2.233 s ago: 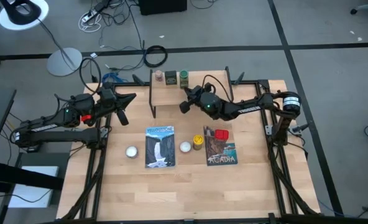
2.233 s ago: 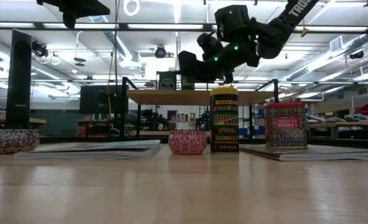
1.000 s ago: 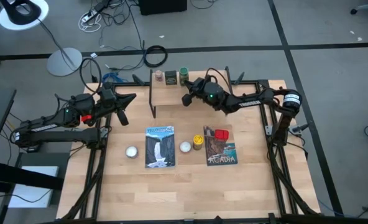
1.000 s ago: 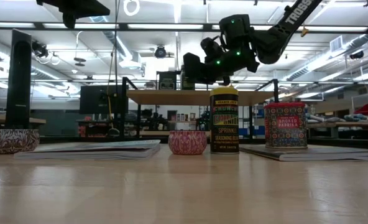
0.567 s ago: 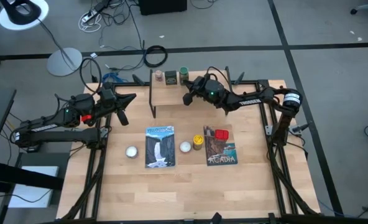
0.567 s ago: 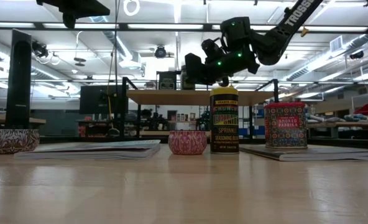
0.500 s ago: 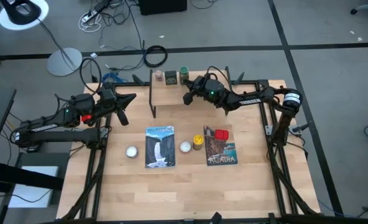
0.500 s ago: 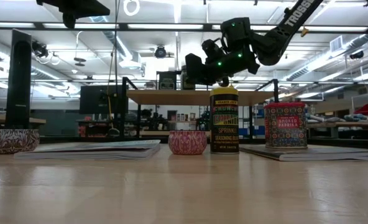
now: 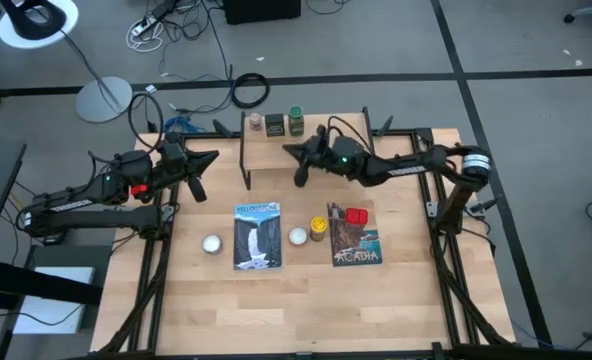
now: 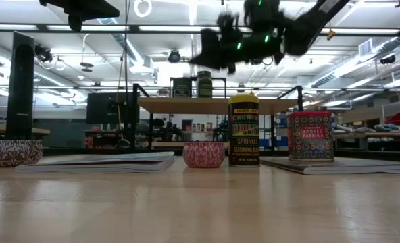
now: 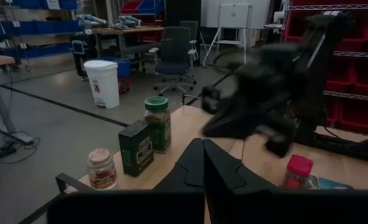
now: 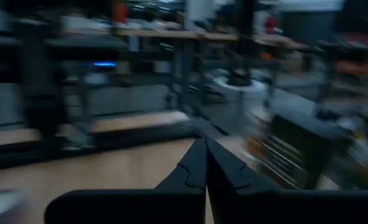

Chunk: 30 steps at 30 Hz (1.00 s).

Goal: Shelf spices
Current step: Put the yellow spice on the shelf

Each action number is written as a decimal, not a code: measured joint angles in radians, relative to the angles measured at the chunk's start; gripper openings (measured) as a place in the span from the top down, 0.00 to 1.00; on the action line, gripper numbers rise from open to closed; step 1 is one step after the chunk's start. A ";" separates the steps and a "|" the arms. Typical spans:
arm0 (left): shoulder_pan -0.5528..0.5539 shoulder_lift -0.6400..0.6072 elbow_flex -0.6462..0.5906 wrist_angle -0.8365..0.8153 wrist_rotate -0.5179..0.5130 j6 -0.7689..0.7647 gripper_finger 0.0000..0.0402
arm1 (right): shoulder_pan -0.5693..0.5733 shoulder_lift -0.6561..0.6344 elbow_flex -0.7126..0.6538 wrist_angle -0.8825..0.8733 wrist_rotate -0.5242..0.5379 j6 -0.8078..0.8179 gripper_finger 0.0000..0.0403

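The shelf (image 9: pixel 321 165) stands at the table's far side. On its top board stand the tiny brown jar (image 9: pixel 256 122), the dark square tin (image 9: pixel 274 125) and the green jar (image 9: pixel 296 121), each on its base. The yellow-capped jar (image 9: pixel 318 228) stands on the table. The red tin (image 9: pixel 356 216) stands on a picture book (image 9: pixel 354 243). My right gripper (image 9: pixel 298 172) hangs shut and empty above the shelf, high over it in the low view (image 10: pixel 210 50). My left gripper (image 9: pixel 204 170) waits shut to the left of the shelf.
Two white-topped candle tins (image 9: pixel 212 243) (image 9: pixel 298 236) and a second picture book (image 9: pixel 257 235) lie on the near half of the table. The shelf's black legs (image 9: pixel 246 160) stand between my left gripper and the board. Bare wood shows along the near edge.
My right gripper has risen well above the shelf and swung a little to the left, moving fast. The green jar, earlier hidden behind it in the low view, now stands in plain sight on the board.
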<state>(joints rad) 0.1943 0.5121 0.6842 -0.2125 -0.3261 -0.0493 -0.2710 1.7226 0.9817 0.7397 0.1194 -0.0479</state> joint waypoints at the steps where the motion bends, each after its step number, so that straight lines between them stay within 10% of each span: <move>1: 0.000 0.000 0.000 -0.001 0.008 -0.006 1.00 | 0.024 -0.028 0.000 -0.022 -0.013 -0.015 1.00; 11: 0.000 0.106 -0.069 0.094 0.086 -0.012 1.00 | 0.207 -0.471 0.000 -0.495 -0.038 -0.190 1.00; 19: 0.000 0.269 -0.140 0.409 0.184 0.010 1.00 | 0.252 -0.651 0.001 -1.002 -0.035 0.042 0.98; 30: 0.000 0.465 -0.141 0.567 0.302 -0.007 1.00 | 0.311 -0.537 0.000 -1.203 -0.009 0.192 0.53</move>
<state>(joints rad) 0.1940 0.9776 0.5434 0.3546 -0.0240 -0.0566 0.0403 1.1858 0.9821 -0.4637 0.1101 0.1437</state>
